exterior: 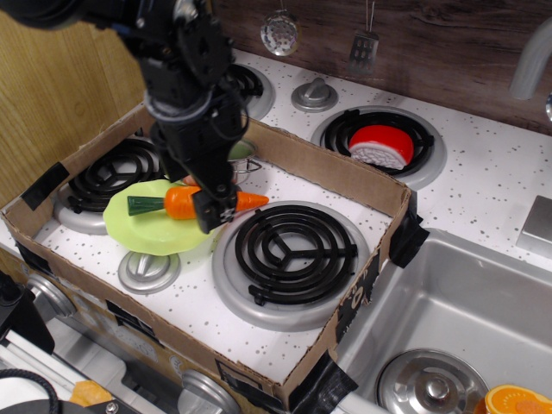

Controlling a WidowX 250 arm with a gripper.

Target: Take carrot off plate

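A: Scene is logged. A taped brown cardboard tray (pixel 341 177) is set on the speckled white toy stovetop (pixel 492 177). The round lime-green plastic plate (pixel 142 233) is seen at its left. The tapered orange plastic carrot (pixel 181 203) is lying across the plate, tip overhanging the right rim.

B: Risk is noted: the plate may be dragged or tipped if the carrot is pinched off-centre; a slip is judged likely on smooth plastic.

A: The black gripper (pixel 214 207) is held at a slight tilt over the carrot's middle. Finger spacing cannot be told; contact is hidden.
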